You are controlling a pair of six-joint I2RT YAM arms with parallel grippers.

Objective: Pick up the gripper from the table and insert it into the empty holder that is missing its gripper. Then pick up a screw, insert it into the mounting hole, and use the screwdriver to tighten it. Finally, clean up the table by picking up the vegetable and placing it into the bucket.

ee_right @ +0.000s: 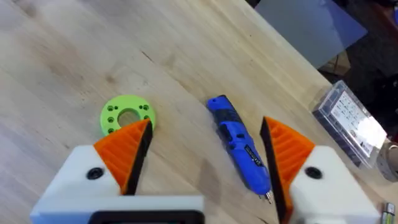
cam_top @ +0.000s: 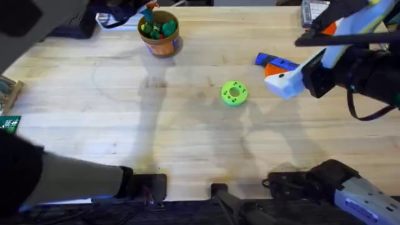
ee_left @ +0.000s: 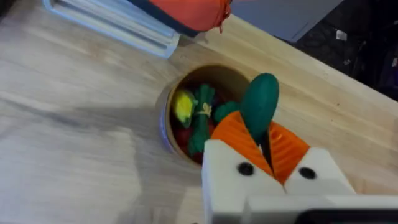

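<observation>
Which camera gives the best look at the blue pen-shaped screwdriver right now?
The right wrist view: the blue pen-shaped screwdriver lies whole on the wooden table, metal bit included. Overhead, the right arm's white claw block hides part of it. The left wrist view looks at the bucket instead.

A pale wooden table (cam_top: 94,112) is holding a bucket (cam_top: 161,39) near its far edge, a green disc (cam_top: 234,93) mid-table and a blue screwdriver (cam_top: 275,61) toward its right edge.
</observation>
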